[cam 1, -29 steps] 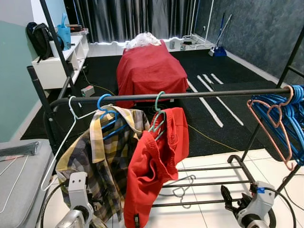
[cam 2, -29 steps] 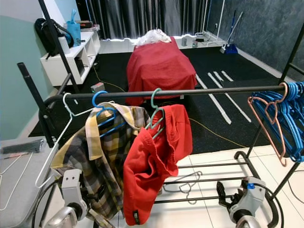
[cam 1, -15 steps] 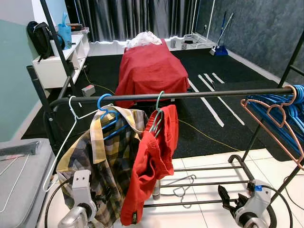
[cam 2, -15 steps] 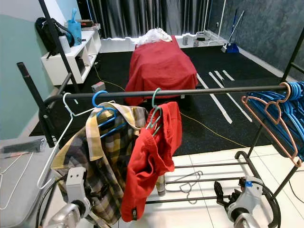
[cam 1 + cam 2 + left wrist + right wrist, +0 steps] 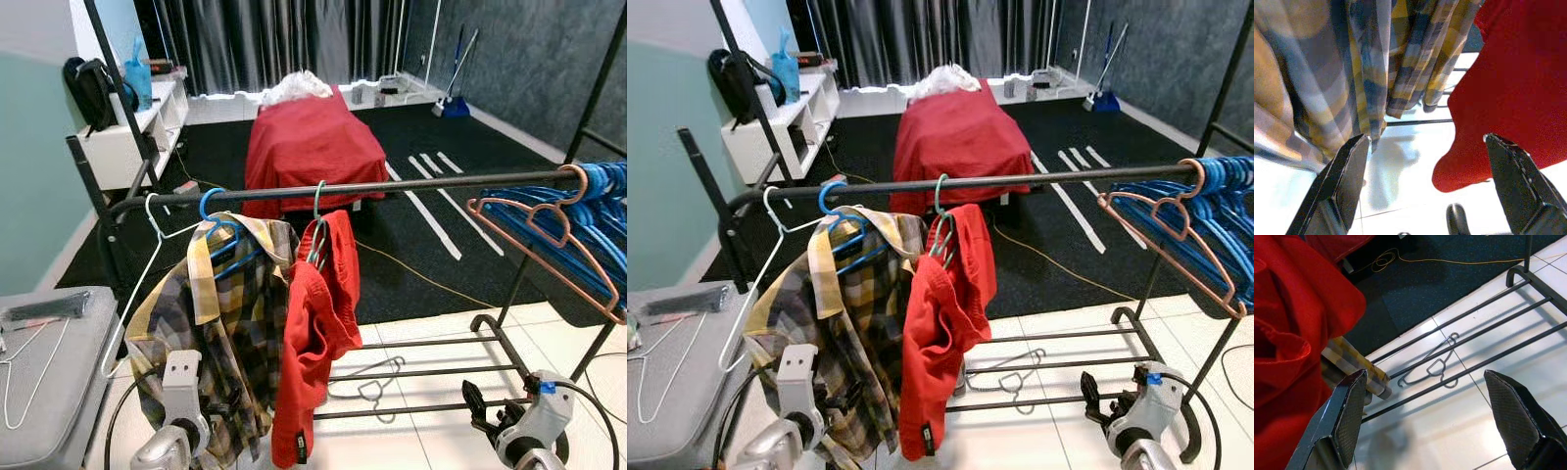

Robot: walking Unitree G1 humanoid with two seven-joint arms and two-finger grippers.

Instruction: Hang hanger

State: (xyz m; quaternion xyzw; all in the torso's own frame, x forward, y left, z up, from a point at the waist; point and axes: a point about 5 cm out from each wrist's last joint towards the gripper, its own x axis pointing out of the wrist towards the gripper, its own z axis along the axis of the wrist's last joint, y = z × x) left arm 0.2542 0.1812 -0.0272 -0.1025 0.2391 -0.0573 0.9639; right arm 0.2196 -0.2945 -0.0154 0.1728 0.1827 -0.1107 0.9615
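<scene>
Two garments on the round black metal rail (image 5: 392,188): a soft plaid shirt (image 5: 211,323) and a red garment (image 5: 313,323) on its teal hanger (image 5: 316,230). Left gripper (image 5: 1425,186) and right gripper (image 5: 1425,416) hang low, jaws wide apart, empty.

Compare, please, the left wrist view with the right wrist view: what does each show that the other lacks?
The left wrist view alone shows the broad folds of the plaid shirt hanging between the open left gripper fingers. The right wrist view alone shows the grey hanger lying on the tiles under the rack's lower bars, plus the dark carpet and a yellow cable, framed by the open right gripper. Both share the red garment, some of the plaid shirt and the white tiled floor.
</scene>
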